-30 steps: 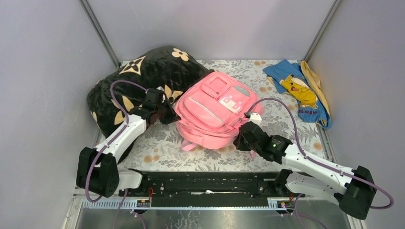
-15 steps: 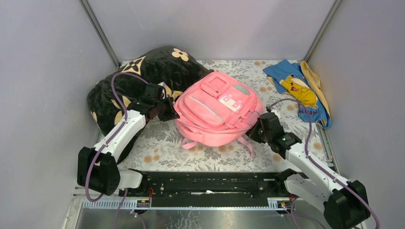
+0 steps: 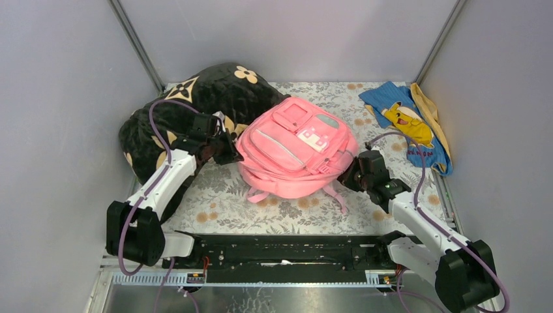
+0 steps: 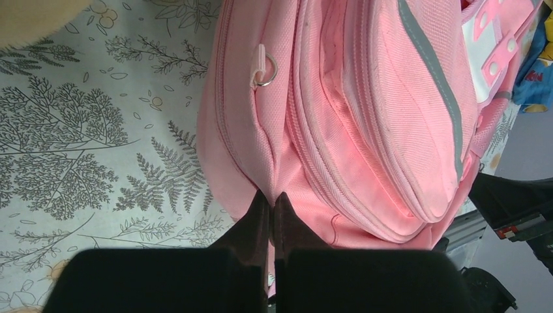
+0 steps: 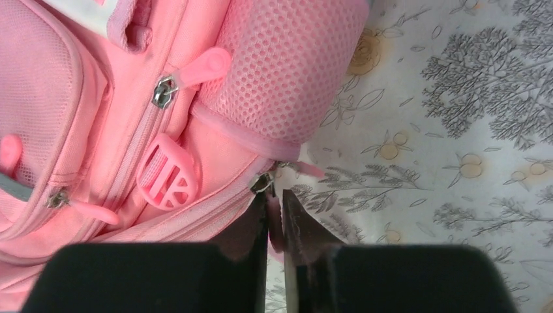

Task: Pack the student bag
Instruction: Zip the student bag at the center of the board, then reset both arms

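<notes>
We are looking at the student bag, which is lying flat in the middle of the flowery table. It is sitting right beside the black pillow on the left, and apart from the blue cloth in the far right corner. The left gripper is squeezing shut on a fold of the bag's left side, and the right gripper is starting to open at the bag's right edge, next to a zip.

bright diffuse light, soft shadows; wrist pics sharp, top pic slightly soft.
</notes>
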